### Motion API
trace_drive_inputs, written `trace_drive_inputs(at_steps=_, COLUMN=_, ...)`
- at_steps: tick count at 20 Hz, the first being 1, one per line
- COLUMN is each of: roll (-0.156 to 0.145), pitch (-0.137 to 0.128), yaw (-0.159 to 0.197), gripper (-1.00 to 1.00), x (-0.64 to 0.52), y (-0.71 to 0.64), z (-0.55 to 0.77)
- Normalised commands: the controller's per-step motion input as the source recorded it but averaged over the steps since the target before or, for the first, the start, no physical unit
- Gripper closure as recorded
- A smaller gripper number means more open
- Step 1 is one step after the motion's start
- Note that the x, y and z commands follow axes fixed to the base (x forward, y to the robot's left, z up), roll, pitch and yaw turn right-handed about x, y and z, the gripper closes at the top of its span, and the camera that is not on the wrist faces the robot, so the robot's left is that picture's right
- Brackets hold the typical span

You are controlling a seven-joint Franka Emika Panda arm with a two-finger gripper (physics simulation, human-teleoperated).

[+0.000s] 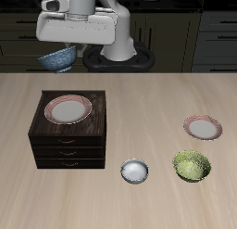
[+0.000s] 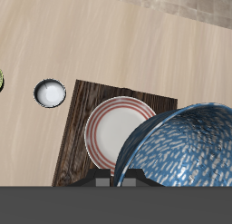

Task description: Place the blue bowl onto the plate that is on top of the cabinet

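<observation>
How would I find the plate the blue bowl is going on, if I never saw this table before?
Look for the dark brown cabinet with three drawers, the biggest thing on the table. The plate lies flat on its top, round with a pinkish-red rim and pale centre. A second, similar plate lies on the bare table beside the green bowl; ignore that one.

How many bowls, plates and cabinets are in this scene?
Bowls: 3, blue, white, green
Plates: 2, on the cabinet, on the table
Cabinets: 1
Total: 6
</observation>
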Motion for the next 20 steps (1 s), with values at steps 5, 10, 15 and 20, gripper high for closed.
trace_drive_inputs(at_steps=5, roll=-0.013, pitch=-0.003, yaw=0.001, gripper=1.00, x=0.13, y=-0.02, z=-0.06)
trace_drive_inputs(at_steps=10, roll=0.006, pitch=0.013, yaw=-0.033, gripper=1.00, x=0.10, y=-0.04, z=-0.16)
trace_drive_inputs(at_steps=15, roll=0.006, pitch=0.011, yaw=-0.023, gripper=1.00, x=0.04, y=0.05, z=-0.15)
trace_drive_inputs(at_steps=20, roll=-0.010, pitch=0.042, yaw=-0.034, gripper=1.00, x=0.08, y=-0.02, z=-0.32)
